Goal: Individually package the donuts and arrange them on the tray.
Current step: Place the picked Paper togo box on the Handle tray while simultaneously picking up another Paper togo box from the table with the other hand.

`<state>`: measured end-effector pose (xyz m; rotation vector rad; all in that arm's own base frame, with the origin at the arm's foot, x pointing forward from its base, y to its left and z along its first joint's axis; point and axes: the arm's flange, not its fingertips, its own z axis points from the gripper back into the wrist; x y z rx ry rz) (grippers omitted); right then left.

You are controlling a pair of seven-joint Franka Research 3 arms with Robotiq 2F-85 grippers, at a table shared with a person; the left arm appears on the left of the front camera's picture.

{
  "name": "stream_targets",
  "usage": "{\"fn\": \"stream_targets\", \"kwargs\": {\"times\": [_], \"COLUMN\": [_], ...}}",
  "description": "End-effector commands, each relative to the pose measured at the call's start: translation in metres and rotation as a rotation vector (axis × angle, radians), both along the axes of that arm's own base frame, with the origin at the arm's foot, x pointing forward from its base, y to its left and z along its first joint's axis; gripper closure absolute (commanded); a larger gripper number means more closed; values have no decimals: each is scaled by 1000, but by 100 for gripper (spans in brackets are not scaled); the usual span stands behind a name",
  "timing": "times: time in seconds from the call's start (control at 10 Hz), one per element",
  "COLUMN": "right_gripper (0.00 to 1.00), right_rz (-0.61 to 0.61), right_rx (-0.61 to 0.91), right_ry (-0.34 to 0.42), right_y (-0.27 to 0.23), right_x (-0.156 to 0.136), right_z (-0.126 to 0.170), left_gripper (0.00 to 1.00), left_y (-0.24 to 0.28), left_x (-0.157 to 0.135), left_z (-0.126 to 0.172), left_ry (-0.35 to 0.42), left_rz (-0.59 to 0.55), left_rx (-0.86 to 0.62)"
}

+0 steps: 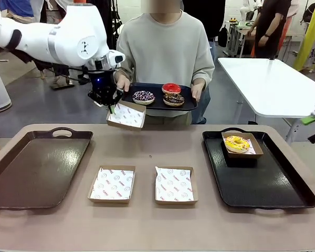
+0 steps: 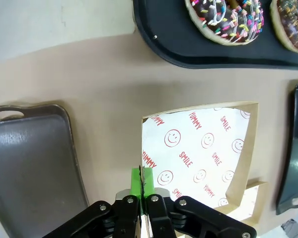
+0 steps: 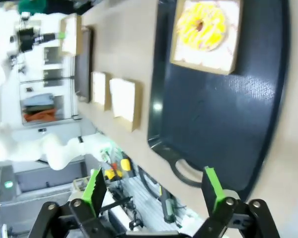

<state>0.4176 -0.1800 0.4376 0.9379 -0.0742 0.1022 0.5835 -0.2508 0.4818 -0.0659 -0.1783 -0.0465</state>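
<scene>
Left wrist view: my left gripper (image 2: pixel 141 178) is pinched tight on the thin edge of a paper-lined box (image 2: pixel 203 153), low in the frame. I hold just that one edge, so the box sticks out from my fingers in the air, with the table below it.

In the front view the box is in the upper middle, a bit to the left, right at the near rim of the person's tray (image 1: pixel 191 104). Three donuts lie on that tray. The sprinkle donut (image 1: pixel 143 96) is closest to my box. The red donut (image 1: pixel 171 88) and the other chocolate donut (image 1: pixel 174 98) are just to its right. The person's hand (image 1: pixel 196 92) holds one end of the tray.

I think my grip is the weak spot. If a donut lands in the box, its weight could tip the box down or pull the edge out of my pinch. If I push closer, the box could bump the tray and shake the donuts.

My right gripper (image 3: pixel 154 186) is wide open and holds nothing, low in the right wrist view. Above it in that frame is the black tray (image 3: pixel 223 114), and at the top the yellow donut (image 3: pixel 200 26) lies in its own box. Two empty boxes (image 1: pixel 112 184) wait on the table at the lower middle of the front view.
</scene>
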Motion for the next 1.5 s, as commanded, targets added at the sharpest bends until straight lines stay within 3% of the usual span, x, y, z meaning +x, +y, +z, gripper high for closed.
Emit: {"fn": "stream_targets", "kwargs": {"times": [0.0, 0.3, 0.5, 1.4], "right_gripper": [0, 0, 0, 0], "right_rz": [2, -61, -103, -100], "right_rx": [123, 261, 306, 263], "right_ry": [-81, -153, -158, -133], "right_y": [-21, -58, -70, -68], "right_x": [-19, -36, -44, -47], "right_z": [-5, -13, -20, -16], "left_gripper": [100, 100, 100, 100], "left_y": [-7, -1, -1, -1], "left_x": [0, 2, -1, 2], "left_z": [18, 29, 27, 29], "left_ry": [-17, -20, -7, -21], "left_rz": [69, 119, 118, 89], "left_rx": [26, -2, -1, -10]}}
